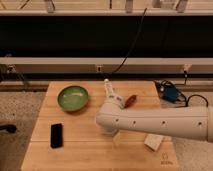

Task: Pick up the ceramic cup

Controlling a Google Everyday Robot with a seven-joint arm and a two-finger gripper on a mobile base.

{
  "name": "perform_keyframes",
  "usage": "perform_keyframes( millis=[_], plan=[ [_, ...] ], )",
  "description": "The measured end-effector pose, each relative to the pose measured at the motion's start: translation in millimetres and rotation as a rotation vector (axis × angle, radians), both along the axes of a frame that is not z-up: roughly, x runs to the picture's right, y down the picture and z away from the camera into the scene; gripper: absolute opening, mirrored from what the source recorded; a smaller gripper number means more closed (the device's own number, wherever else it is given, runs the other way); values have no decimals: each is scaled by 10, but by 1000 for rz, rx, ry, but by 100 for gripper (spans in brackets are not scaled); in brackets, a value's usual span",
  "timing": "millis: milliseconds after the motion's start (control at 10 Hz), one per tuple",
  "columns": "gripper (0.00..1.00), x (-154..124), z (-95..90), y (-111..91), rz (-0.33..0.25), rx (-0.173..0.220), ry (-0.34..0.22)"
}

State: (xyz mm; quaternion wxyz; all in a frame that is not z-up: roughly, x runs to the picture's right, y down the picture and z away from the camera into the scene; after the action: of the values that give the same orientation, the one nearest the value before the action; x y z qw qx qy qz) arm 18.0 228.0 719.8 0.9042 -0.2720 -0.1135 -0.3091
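We are approaching: our gripper (116, 135) pokes out below the arm (160, 122), jaws spread and empty. The cup hides behind the arm, probably near the jaws; next we straddle it and close.

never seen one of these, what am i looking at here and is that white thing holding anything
The long white shape is a robot's single arm, reaching in from the right over a wooden table. The one camera looks down on it from above. Its end effector hangs below the arm's rounded end, mostly hidden; it is open, with nothing seen held. On the table are a green bowl, a flat black slab, a white bottle, a reddish-brown item and a white packet. The ceramic cup it should pick up isn't visible; the arm may hide it.
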Motion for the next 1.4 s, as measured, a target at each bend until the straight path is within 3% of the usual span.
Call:
perform_keyframes(
  millis=[1400],
  plan=[
    [80, -34, 87, 99, 13, -11, -33]
  ],
)
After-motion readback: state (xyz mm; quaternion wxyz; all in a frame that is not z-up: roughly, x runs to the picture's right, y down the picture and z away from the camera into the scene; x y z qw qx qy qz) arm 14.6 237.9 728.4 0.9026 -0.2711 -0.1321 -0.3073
